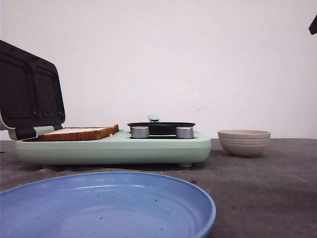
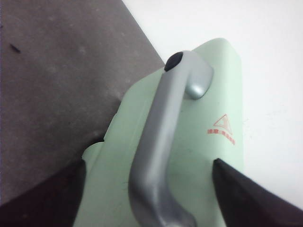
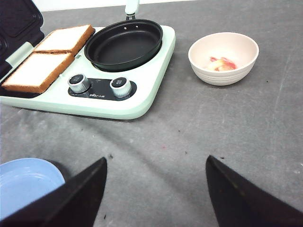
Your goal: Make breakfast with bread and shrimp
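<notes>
The two square slices of white sandwich bread with golden-brown crusts [image 3: 45, 56] lay side by side on the dark grill plate of the mint-green breakfast maker [image 3: 118, 101], whose hinged lid [image 1: 29, 91] stood open and upright. The small orange-pink shrimp pieces [image 3: 221, 64] sat in the beige ribbed bowl [image 3: 225, 75], well apart from the black round frying pan [image 3: 124, 43].

The left gripper [image 2: 147, 189] had its fingers spread wide on either side of the lid's grey metal handle [image 2: 161, 142], not clamped on it. The right gripper [image 3: 156, 189] hung over the grey desk [image 3: 189, 142], fingers apart and empty.

The likely trouble was the lid: if the left fingers closed off-centre on the smooth handle, it could slip and drop hard onto the bread, or the whole appliance could shift. A careless reach for the bowl might tip it.

The bread pair's long axis ran from the desk-side edge back toward the wall; the slices lay flat, crusts outward.
</notes>
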Available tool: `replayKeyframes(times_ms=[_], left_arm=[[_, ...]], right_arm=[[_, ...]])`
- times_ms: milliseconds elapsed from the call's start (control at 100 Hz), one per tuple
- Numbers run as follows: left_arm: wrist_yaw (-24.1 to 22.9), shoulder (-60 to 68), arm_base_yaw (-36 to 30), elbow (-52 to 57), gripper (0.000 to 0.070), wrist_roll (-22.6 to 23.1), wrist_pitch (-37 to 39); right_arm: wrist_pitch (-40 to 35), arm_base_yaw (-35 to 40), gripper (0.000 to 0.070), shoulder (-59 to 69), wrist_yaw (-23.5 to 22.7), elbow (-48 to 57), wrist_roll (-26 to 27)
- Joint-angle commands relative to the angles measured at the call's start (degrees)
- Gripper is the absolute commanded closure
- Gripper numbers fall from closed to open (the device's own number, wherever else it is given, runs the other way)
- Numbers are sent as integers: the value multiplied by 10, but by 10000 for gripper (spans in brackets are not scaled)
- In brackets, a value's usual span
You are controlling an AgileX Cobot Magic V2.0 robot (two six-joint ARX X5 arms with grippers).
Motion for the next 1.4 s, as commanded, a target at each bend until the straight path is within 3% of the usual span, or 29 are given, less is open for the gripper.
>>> replayKeyframes(times_ms=[0,170,450,520,950,1390], left_arm=[[1,10,1,10,304,2,12],[1,11,0,10,557,2,16],[1,14,-8,10,568,12,15],[1,14,-12,10,700,16,15],[1,14,-19,10,696,16,14],[-13,14,-79,10,696,68,5]], right_arm=[[5,3,297,3,1,2,3],[5,3,297,3,1,2,3],[5,3,297,3,1,2,4],[5,3,297,3,1,2,4],[5,3,297,3,0,2,4],[5,3,297,3,1,2,4]])
